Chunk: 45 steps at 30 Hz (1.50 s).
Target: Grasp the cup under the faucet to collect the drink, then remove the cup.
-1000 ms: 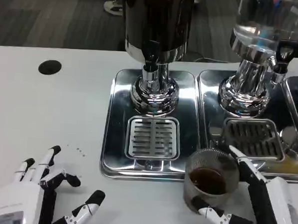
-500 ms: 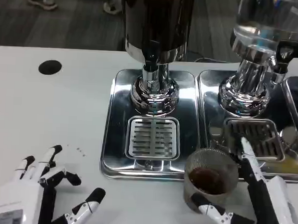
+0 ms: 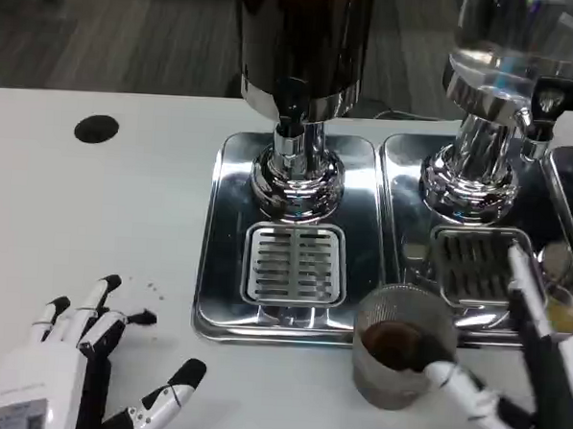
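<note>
While the left hand (image 3: 62, 381) rests spread and empty on the surface (image 3: 94, 224), the upright cup (image 3: 402, 347) stands just left of the right hand (image 3: 532, 381), whose parted fingers are to its right, one touching.

— From where is the scene viewed?

— It is viewed from a single head view, set high on the robot and tilted steeply down at the white table (image 3: 94, 224).

— Which way is it faced?

— Forward, toward the dark dispenser (image 3: 300, 52) and the clear dispenser (image 3: 511, 53), whose tops are cut off by the upper edge.

— How near is it placed?

— Near: the left hand (image 3: 62, 381) and the right hand (image 3: 523, 381) are cropped at the bottom edge. Dark floor is seen beyond the table's far edge.
</note>
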### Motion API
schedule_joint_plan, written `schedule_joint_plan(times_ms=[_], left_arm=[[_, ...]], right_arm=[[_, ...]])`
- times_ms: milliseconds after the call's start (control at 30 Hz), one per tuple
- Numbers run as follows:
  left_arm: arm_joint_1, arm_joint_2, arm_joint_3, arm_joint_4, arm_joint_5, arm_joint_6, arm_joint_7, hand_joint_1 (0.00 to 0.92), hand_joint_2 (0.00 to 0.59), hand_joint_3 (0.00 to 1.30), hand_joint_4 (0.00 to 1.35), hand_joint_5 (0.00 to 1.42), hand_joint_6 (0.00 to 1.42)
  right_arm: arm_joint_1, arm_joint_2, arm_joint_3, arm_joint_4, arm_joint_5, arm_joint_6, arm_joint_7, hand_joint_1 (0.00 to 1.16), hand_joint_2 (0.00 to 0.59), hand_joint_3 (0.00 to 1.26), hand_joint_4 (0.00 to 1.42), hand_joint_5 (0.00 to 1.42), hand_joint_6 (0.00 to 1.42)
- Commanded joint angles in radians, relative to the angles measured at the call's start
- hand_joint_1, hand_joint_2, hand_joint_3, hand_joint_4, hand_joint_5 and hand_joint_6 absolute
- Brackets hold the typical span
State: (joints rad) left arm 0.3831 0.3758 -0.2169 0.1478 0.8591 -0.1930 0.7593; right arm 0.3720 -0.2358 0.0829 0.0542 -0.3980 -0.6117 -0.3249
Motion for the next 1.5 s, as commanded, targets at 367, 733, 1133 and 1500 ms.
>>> schedule_joint_plan(times_ms=[367, 733, 1133, 1500], left_arm=[[0.02, 0.014, 0.021, -0.022, -0.018, -0.021, 0.014, 0.0, 0.115, 0.32, 0.07, 0.24, 0.15], [0.04, 0.025, 0.012, -0.066, 0.027, -0.011, 0.013, 0.0, 0.103, 0.29, 0.03, 0.19, 0.13], [0.075, 0.012, -0.024, -0.09, 0.108, 0.013, 0.03, 0.0, 0.125, 0.16, 0.0, 0.16, 0.11], [0.094, 0.019, -0.036, -0.093, 0.131, 0.023, 0.056, 0.0, 0.141, 0.11, 0.0, 0.13, 0.1]], right_arm=[[-0.175, -0.052, -0.133, -0.031, -0.169, 0.29, -0.034, 0.16, 0.547, 0.2, 0.08, 0.0, 0.04], [-0.241, -0.156, -0.003, 0.192, -0.498, 0.451, -0.213, 0.01, 0.564, 0.15, 0.05, 0.0, 0.0], [-0.221, -0.201, 0.083, 0.258, -0.511, 0.438, -0.328, 0.0, 0.568, 0.08, 0.0, 0.0, 0.0], [-0.232, -0.222, 0.151, 0.295, -0.524, 0.448, -0.365, 0.0, 0.581, 0.07, 0.0, 0.0, 0.0]])
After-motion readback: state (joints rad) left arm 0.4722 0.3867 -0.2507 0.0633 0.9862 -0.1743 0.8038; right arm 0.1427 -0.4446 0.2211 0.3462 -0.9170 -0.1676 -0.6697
